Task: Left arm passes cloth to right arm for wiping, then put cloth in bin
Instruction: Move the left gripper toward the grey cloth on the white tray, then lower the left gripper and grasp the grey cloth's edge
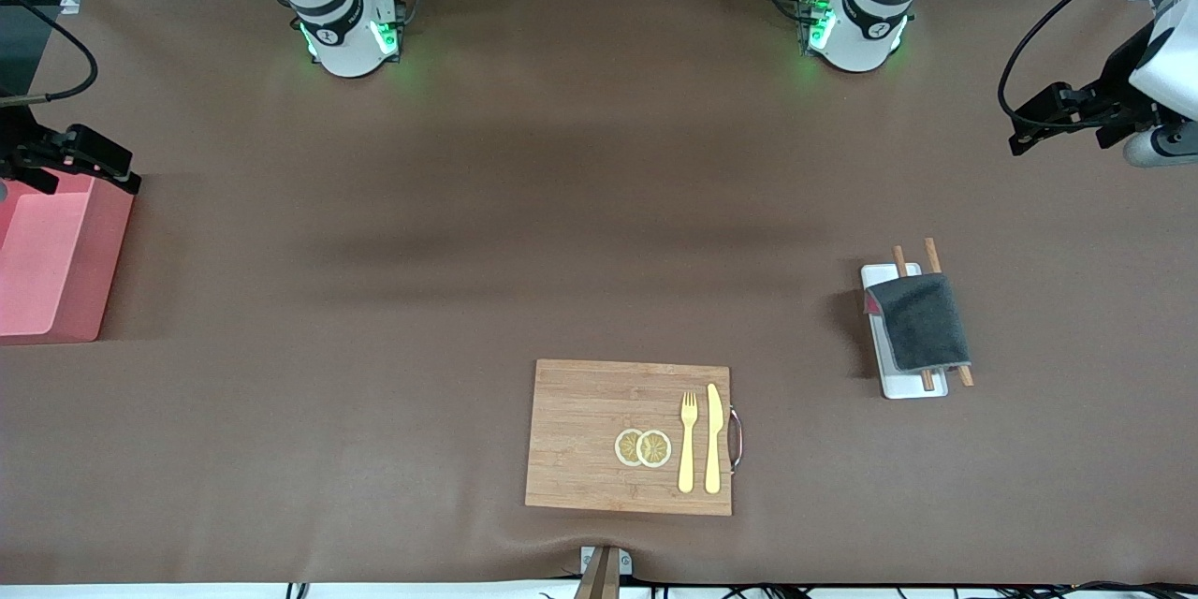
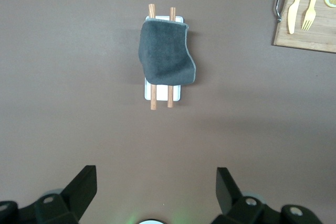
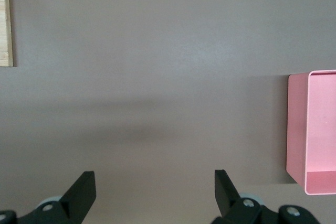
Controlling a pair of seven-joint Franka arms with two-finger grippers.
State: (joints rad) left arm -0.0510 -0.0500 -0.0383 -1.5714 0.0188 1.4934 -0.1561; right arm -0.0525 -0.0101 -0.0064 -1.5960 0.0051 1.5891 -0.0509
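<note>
1. Nothing of the task is judged to be done yet: the cloth (image 1: 922,322) is lying untouched, draped over two wooden sticks (image 1: 930,255) on a small white tray (image 1: 913,387), toward the left arm's end of the table.
2. The left gripper (image 1: 1034,125) is being held high over bare table at that end, well apart from the cloth, with its fingers (image 2: 83,186) spread wide and gripping nothing.
3. The right gripper (image 1: 89,159) is being held high over bare table to the side of the bin (image 1: 56,299) at the right arm's end, its fingers (image 3: 84,191) likewise wide open and empty.
4. The pickup, the hand-over, the wiping and the drop into the bin are all being left to do.
5. The pink bin is showing nothing inside, as far as its visible part tells.
6. A bamboo cutting board (image 1: 580,435), nearer the front camera, is carrying a fork (image 1: 688,442), a knife (image 1: 713,438) and two lemon slices (image 1: 643,447).
</note>
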